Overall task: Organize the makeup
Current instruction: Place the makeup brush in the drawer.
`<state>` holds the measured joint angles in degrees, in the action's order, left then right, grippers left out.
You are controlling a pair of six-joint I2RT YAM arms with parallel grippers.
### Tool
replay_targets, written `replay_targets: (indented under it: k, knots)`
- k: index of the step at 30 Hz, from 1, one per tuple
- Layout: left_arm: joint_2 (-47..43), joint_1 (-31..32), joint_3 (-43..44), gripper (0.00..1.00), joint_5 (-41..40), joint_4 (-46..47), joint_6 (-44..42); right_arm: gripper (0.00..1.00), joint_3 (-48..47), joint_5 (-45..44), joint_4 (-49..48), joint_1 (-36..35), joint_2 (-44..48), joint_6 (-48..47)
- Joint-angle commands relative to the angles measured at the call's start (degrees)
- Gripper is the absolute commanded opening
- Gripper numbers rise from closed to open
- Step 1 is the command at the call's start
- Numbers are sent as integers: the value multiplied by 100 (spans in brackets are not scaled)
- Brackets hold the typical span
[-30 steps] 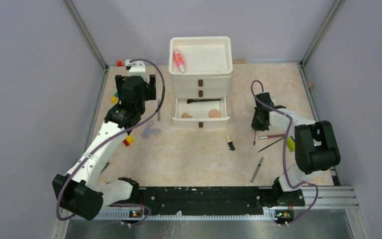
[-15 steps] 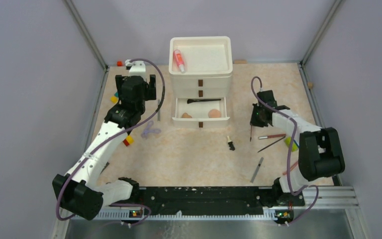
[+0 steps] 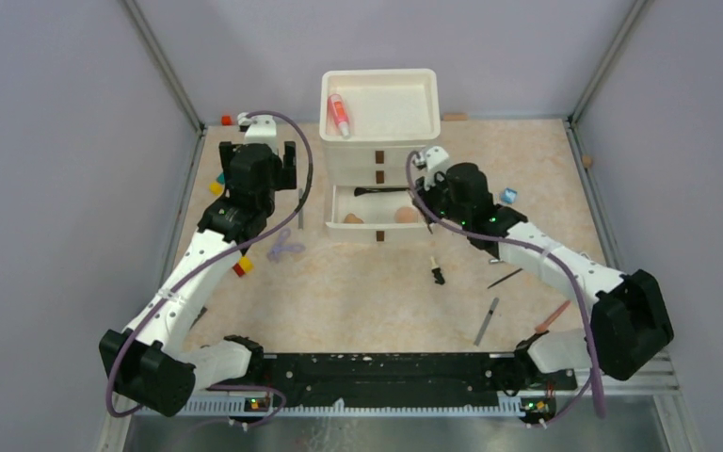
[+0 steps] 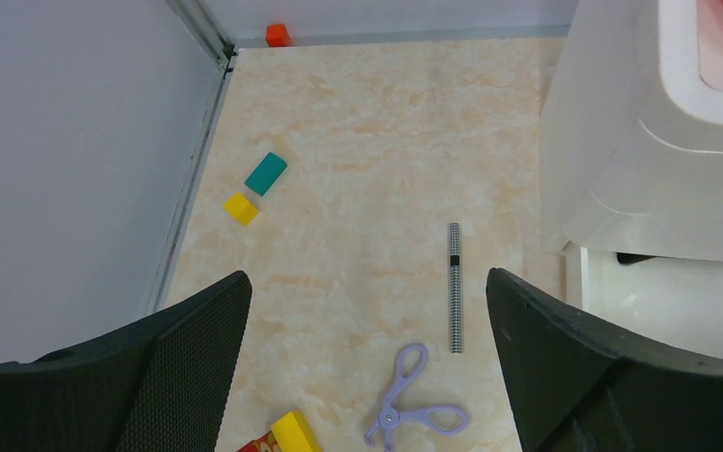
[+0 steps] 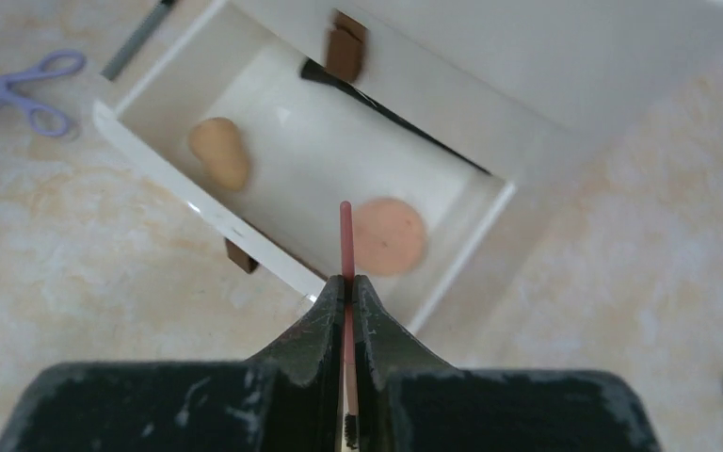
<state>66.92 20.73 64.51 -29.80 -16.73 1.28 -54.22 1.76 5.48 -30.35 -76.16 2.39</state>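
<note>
A white drawer unit stands at the back, with a pink white-capped spray bottle in its top tray. Its bottom drawer is open and holds two peach sponges and a black brush. My right gripper is shut on a thin pink pencil and holds it just above the drawer's front right corner, tip over the round sponge. My left gripper is open and empty, above a silver patterned pencil and a purple curler left of the unit.
A small black brush, a dark thin pencil, a grey pencil and a pink pencil lie on the table at front right. Coloured blocks lie by the left wall and a blue one at right.
My right arm has lifted the pink pencil off the table at the right and swung left with it to the open drawer. The left arm has not moved.
</note>
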Motion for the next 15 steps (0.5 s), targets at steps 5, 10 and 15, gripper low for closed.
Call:
replay_targets:
  k: [5,10,15]
  knots:
    - [-113,-23,79,99,-5,214,-56,0,-1159,805,-726,-868,-958,-3211]
    - [-143,-24,55,99,-56,240,-66,0,-1572,687,-682,-1028,-1709,-4408]
    - [-170,-18,39,99,-164,256,-66,13,-1836,586,-778,-1035,-2125,-4367]
